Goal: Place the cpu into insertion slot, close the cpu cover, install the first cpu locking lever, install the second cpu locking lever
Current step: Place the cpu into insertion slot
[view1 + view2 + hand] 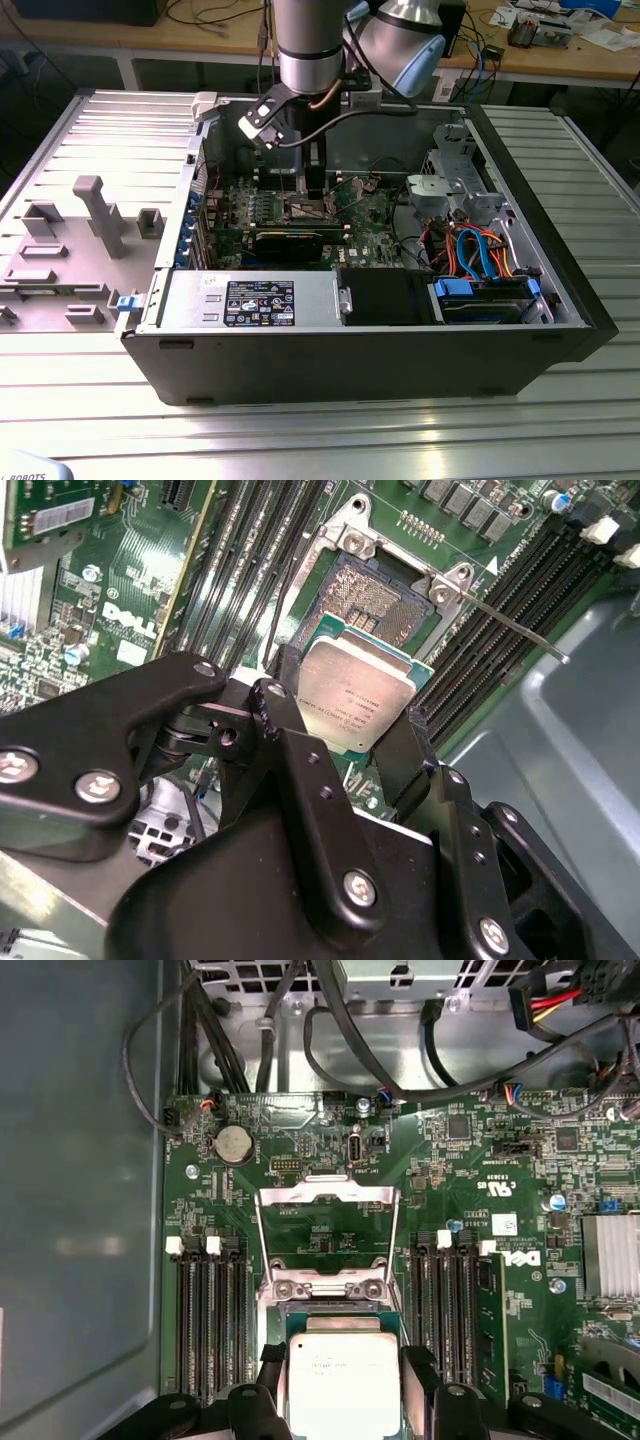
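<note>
In the exterior view, the arm (310, 60) reaches down into the open computer case (350, 365), which lies on the ribbed metal surface (300, 430). In the second wrist view, the jaws are closed on the cpu (355, 705), gripping its opposite edges; it sits near the uncovered insertion slot (372, 595), not seated. In the first wrist view, the cpu cover (327, 1198) stands raised beyond the gripped cpu.

Coin battery (233, 1144) on motherboard (470, 1190); black memory slots (212, 1325) nearby.
</note>
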